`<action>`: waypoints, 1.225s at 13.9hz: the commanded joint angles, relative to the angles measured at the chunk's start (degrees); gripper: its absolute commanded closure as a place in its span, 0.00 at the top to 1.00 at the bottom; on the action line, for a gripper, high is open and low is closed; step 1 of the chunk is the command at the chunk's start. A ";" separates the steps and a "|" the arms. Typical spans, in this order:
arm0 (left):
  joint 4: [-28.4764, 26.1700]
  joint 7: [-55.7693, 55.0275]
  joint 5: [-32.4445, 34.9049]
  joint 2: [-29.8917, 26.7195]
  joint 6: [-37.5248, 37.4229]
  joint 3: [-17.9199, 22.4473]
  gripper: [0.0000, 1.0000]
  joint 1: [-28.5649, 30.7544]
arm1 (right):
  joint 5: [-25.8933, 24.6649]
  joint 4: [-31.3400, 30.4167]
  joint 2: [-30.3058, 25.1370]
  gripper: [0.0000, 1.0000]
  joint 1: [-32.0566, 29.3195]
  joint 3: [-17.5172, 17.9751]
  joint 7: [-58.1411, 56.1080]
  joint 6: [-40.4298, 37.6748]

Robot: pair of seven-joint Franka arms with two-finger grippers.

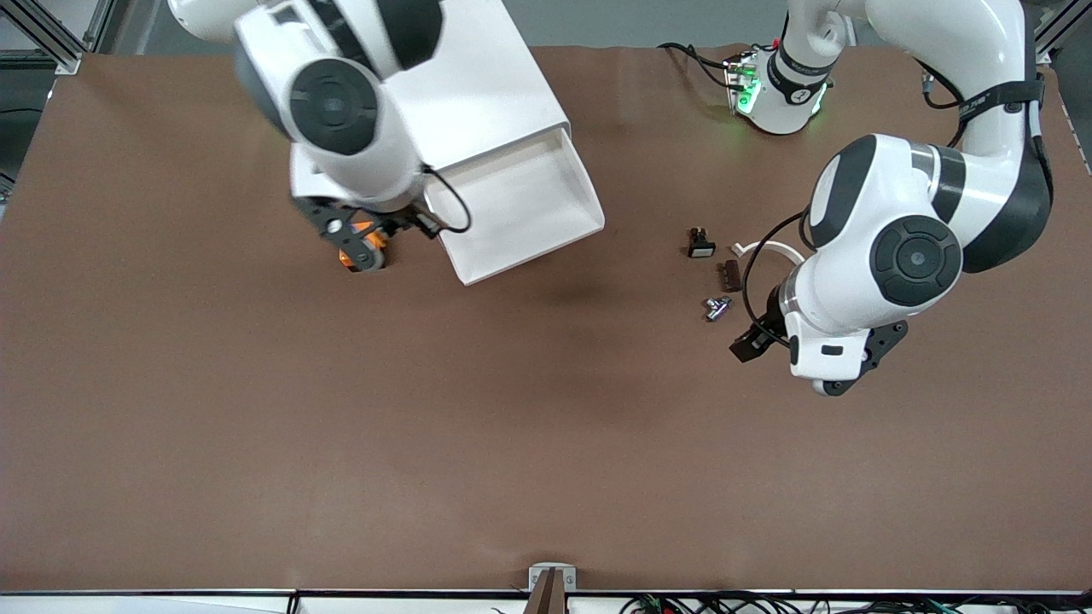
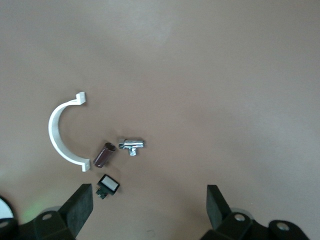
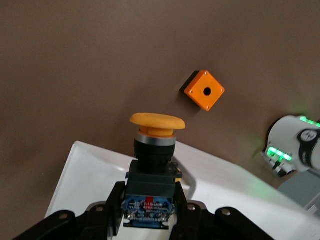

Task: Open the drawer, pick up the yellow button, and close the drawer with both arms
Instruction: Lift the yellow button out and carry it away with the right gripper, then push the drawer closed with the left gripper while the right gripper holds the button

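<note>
I see the right pincer point(image 3: 150, 212) clamped on the button point(image 3: 152, 165), its fingers pressed against the black-blue body while the round orange cap points away from the wrist. In the front view that pincer point(image 1: 358, 247) hangs over the brown tabletop point(image 1: 341, 443) just beside the open drawer point(image 1: 520, 205), toward the right arm's end of it. The drawer is pulled well out of the white cabinet point(image 1: 478, 94), and the part of its tray I can see looks bare. Through the right wrist camera I also catch an orange cube point(image 3: 204, 90) with a hole lying on the tabletop, apart from the held button. The left pincer point(image 2: 150, 205) is spread wide with nothing between its fingers, hovering over a small cluster of parts near the left arm's end: a curved white clip point(image 2: 62, 135), a dark brown cylinder point(image 2: 104, 155), a small metal fitting point(image 2: 132, 146) and a black part with a white face point(image 2: 108, 185). From the front camera, the black part point(image 1: 700, 244) lies farthest of these, the metal fitting point(image 1: 717, 308) nearest.
</note>
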 commanded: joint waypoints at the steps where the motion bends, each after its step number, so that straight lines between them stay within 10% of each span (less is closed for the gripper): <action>1: -1.01 0.52 0.74 0.52 2.72 -0.20 1.00 -0.59 | -0.87 -1.28 -1.78 0.27 -8.85 0.73 -18.82 -1.75; 17: -1.80 4.56 0.12 6.41 14.05 -9.78 1.00 -7.70 | -11.77 -29.75 -1.34 0.27 -36.82 0.82 -73.90 43.14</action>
